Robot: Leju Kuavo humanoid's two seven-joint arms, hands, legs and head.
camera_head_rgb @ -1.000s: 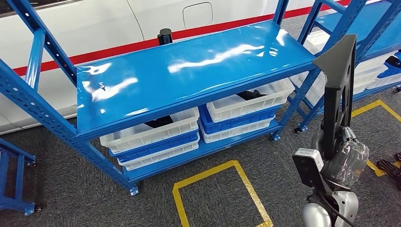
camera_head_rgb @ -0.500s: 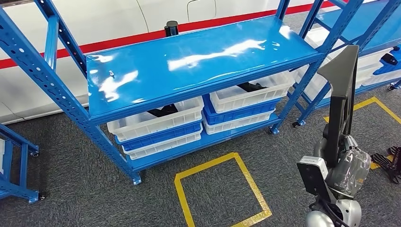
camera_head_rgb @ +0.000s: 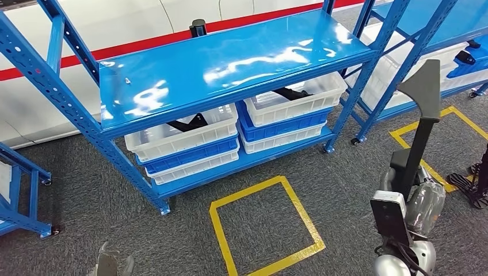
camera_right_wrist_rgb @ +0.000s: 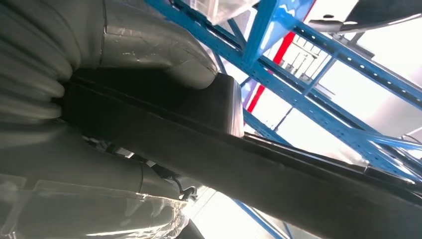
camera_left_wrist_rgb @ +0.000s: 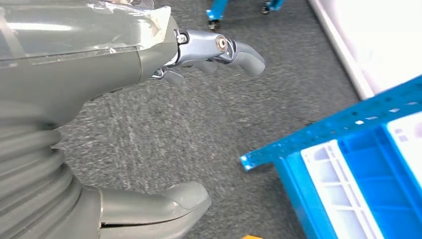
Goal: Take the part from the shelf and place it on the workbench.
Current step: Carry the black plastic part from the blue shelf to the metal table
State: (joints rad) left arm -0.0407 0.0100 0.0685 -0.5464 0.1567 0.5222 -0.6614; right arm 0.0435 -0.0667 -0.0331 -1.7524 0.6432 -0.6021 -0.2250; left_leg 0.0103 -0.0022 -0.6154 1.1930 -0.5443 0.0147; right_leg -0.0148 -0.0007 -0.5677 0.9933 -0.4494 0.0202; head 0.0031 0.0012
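Part (camera_head_rgb: 419, 135), a long black bracket, stands upright in the right hand (camera_head_rgb: 423, 198), clear of the blue shelf (camera_head_rgb: 230, 63); left hand (camera_left_wrist_rgb: 149, 124) hangs empty, fingers apart.

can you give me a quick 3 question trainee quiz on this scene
1. True or false: the right hand holds the long black flat part upright.
2. What is taped on the grey carpet in front of the blue metal shelf? A yellow square outline, B red circle, C white arrow.
3. The left hand holds ____.

Key: 1 true; 2 A, the yellow square outline; 3 nothing, its fingers are apart.
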